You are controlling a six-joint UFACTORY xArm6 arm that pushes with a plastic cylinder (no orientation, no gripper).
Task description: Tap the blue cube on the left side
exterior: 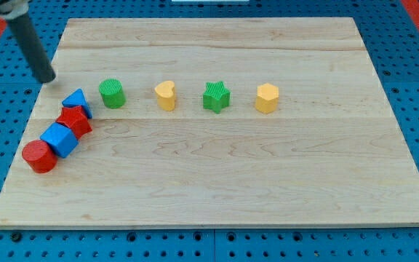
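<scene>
The blue cube (59,139) lies at the board's left side, between a red cylinder (38,156) at its lower left and a red block (74,121) at its upper right, touching both. A blue triangular block (76,101) sits just above the red block. My tip (46,78) is at the board's left edge, above and left of this cluster, apart from every block. The rod slants up toward the view's top left.
A green cylinder (112,94), a yellow heart-shaped block (166,95), a green star (215,97) and a yellow hexagonal block (267,98) stand in a row across the wooden board (231,175). Blue perforated table surrounds the board.
</scene>
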